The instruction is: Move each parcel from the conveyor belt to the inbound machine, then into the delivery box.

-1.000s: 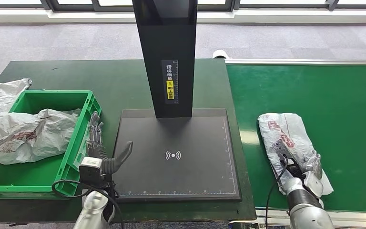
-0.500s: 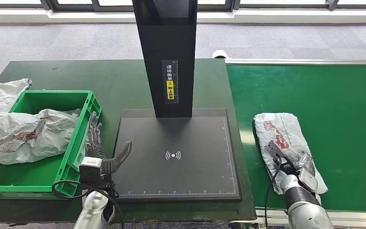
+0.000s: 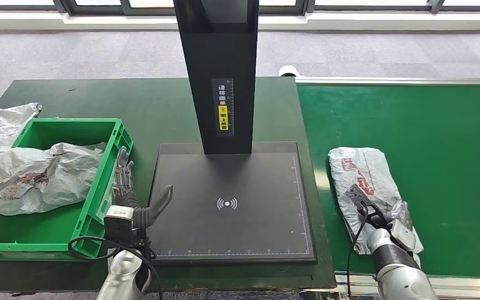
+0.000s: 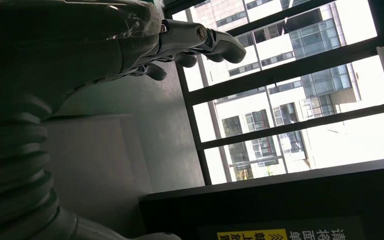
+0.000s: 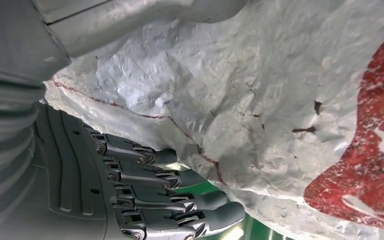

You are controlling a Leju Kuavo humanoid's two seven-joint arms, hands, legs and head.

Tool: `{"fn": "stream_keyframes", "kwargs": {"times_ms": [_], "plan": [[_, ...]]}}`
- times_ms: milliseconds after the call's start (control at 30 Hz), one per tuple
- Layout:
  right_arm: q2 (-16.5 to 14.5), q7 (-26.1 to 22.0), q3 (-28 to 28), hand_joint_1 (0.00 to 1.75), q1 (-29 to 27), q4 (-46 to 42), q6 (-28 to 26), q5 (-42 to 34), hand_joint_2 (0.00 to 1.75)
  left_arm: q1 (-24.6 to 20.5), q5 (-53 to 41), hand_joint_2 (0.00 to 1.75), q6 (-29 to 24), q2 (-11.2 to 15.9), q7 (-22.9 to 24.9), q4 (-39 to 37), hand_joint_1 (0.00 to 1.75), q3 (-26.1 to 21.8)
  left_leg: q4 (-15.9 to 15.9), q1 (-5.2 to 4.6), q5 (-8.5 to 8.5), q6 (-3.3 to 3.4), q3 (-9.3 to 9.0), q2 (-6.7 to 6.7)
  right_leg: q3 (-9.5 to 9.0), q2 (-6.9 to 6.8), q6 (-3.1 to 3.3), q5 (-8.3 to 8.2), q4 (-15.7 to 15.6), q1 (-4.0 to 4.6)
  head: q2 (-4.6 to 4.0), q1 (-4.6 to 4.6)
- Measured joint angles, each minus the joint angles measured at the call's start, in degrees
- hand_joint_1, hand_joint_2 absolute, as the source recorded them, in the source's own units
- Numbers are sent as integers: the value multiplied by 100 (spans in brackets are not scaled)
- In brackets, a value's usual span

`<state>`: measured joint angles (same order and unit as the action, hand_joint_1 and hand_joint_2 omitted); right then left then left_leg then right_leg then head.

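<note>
A crumpled white parcel (image 3: 362, 178) with red print lies on the green conveyor belt (image 3: 437, 125), close to the belt's left edge. My right hand (image 3: 392, 234) is at the parcel's near end. In the right wrist view its fingers (image 5: 150, 195) extend along the parcel's edge while the thumb lies over the top. My left hand (image 3: 131, 194) stands open with fingers raised, between the green delivery box (image 3: 69, 123) and the black inbound machine's plate (image 3: 237, 181). In the left wrist view the left hand (image 4: 180, 45) holds nothing.
The machine's black pillar (image 3: 220, 75) rises from the back of the plate. Crumpled white parcels (image 3: 44, 175) fill the delivery box and spill over its left side. A metal rail (image 3: 462, 284) borders the belt's near edge.
The parcel and my right hand have shifted left along the belt toward the machine. The left hand has stayed where it was.
</note>
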<state>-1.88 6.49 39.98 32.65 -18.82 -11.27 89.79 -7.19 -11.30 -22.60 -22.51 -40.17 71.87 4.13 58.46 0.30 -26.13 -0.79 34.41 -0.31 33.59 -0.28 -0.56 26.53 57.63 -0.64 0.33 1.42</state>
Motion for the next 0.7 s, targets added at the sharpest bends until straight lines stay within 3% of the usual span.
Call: {"fn": "stream_keyframes", "kwargs": {"times_ms": [133,700], "plan": [[0,2,-20,174,0,9,2,-1,175,0,0,175,0,2,0,-1,0,0,0,0,0,0,0,0,0,0,0,0,0,0,0,0],[-2,-12,-44,175,-7,13,-505,-216,175,13,-96,175,-133,6,83,-36,0,0,0,0,0,0,0,-1,0,-1,0,0,0,0,0,0]]}}
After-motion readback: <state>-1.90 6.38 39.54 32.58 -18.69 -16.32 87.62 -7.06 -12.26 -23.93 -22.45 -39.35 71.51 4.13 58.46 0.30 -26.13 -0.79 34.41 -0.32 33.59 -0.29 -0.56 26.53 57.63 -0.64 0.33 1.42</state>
